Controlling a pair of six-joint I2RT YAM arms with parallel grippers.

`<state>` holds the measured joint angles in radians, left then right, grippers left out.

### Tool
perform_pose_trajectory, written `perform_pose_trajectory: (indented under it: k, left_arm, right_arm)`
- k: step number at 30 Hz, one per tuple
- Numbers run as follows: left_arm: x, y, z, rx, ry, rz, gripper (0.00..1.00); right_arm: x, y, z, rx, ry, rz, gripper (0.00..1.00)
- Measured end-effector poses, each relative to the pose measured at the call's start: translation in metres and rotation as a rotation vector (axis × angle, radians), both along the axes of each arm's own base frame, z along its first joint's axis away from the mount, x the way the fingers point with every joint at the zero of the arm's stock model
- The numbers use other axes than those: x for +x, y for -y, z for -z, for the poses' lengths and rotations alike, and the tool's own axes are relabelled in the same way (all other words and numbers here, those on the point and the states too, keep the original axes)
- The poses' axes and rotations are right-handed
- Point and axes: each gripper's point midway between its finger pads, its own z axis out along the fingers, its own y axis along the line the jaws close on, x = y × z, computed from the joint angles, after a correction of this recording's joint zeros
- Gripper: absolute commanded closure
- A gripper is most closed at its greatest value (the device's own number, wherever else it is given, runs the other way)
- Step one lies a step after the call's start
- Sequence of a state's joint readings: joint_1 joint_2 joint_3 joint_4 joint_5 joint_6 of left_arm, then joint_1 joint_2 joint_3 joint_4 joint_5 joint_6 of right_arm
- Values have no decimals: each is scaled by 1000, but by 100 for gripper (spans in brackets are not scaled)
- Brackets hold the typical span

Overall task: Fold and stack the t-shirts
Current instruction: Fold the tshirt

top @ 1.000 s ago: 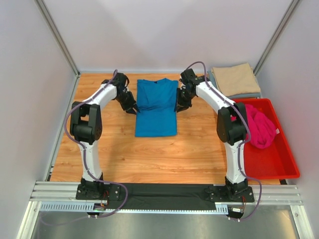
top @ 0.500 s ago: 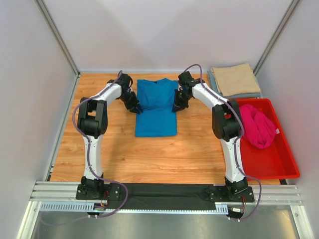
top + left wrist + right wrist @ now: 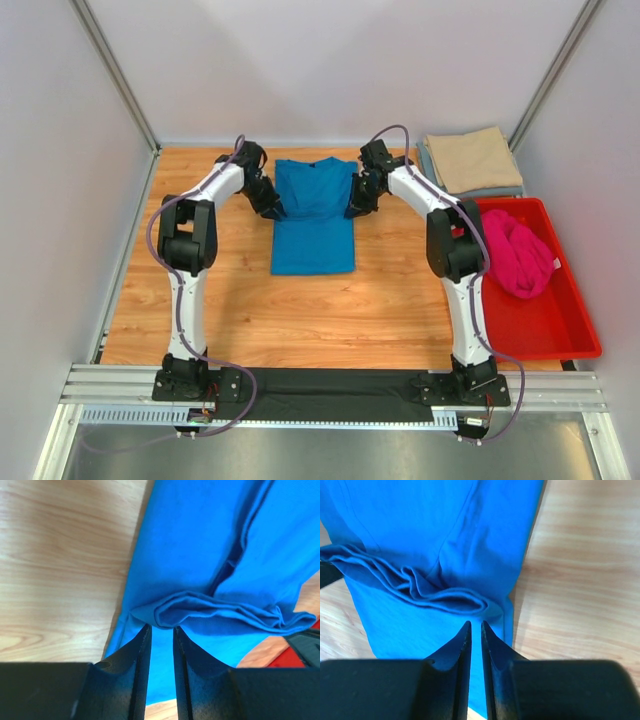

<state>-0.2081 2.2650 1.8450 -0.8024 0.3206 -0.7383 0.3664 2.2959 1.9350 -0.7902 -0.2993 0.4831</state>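
A bright blue t-shirt (image 3: 313, 235) lies on the wooden table, folded to a narrow strip with its collar at the far end. My left gripper (image 3: 271, 203) is at its left edge and my right gripper (image 3: 356, 203) at its right edge. In the left wrist view the narrow jaws (image 3: 161, 626) are just short of the end of a raised fold of blue cloth (image 3: 220, 612). In the right wrist view the jaws (image 3: 475, 623) are just short of the other end of that fold (image 3: 445, 600). A folded tan t-shirt (image 3: 472, 158) lies on a grey-blue one (image 3: 500, 190) at the far right. The magenta t-shirt (image 3: 520, 255) lies crumpled in the bin.
A red plastic bin (image 3: 560, 345) stands along the right side of the table. Grey walls with metal posts close in the table at left, back and right. Bare wood shows in front of the blue shirt (image 3: 300, 310).
Both grippers have moved a little toward the far end along the edges of the blue shirt. The shirt's outline looks unchanged.
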Motion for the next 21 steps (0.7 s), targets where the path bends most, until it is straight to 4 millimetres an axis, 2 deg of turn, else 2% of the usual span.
perform_pose_trajectory:
  k: [6,13,17,21]
  left_arm:
    - [6,-3,15,3,-26,-25,70]
    - [16,-7,13,18,-8,-54,69]
    - [16,-8,12,23,-18,-61,64]
    - [13,-12,5,46,-30,-54,56]
  right_arm:
    - [13,4,7,10,13,17,84]
    - [17,9,25,7,-14,39,84]
    - [18,9,24,9,-13,44,80]
    - [20,13,20,9,-13,51,71]
